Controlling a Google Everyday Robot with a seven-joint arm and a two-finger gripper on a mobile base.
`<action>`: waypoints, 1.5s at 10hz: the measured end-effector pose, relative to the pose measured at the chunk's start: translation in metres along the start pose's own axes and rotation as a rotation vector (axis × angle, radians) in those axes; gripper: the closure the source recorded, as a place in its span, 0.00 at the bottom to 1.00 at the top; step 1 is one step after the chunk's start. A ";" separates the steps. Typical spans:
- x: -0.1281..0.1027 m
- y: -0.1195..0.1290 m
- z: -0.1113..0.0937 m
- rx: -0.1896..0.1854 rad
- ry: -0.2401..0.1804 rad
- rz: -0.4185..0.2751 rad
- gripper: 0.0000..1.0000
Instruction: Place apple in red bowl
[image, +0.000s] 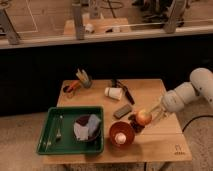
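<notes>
You can read no brand or label anywhere; the only mark is a small dark stamp near the table's (165, 95) 5 o'clock corner, too small to make out. The apple (144, 117) sits at about 4 o'clock from the table's middle, clamped in the gripper (150, 118), whose fingers are closed on it from the 3 o'clock side. It hangs just beside the red bowl (122, 134), at that bowl's 1 o'clock, over a small dark cluster (134, 123) you cannot identify. The red bowl stands near the table's 6 o'clock edge with a small white ball (120, 136) inside it. The arm (184, 95) comes in from 3 o'clock, white and bent, its forearm sloping down toward the apple. Open wood lies along the 3 o'clock side and the 5 o'clock corner, under and below the arm. At 8 o'clock a green tray (71, 147) fills the corner, holding a fork (58, 128) and a dark bowl with a grey-blue cloth (88, 127); its near rim runs close to the table edge. Mid-table lie a dark flat block (121, 110), a tipped white cup (113, 93) and a black utensil (124, 90). At 11 o'clock are an orange-handled tool (71, 88) and a small container (84, 79).
</notes>
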 end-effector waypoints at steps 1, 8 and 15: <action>-0.001 -0.001 0.008 -0.006 -0.017 0.007 1.00; -0.018 0.001 0.075 -0.132 -0.159 0.007 0.90; -0.012 0.001 0.073 0.020 -0.153 0.192 0.22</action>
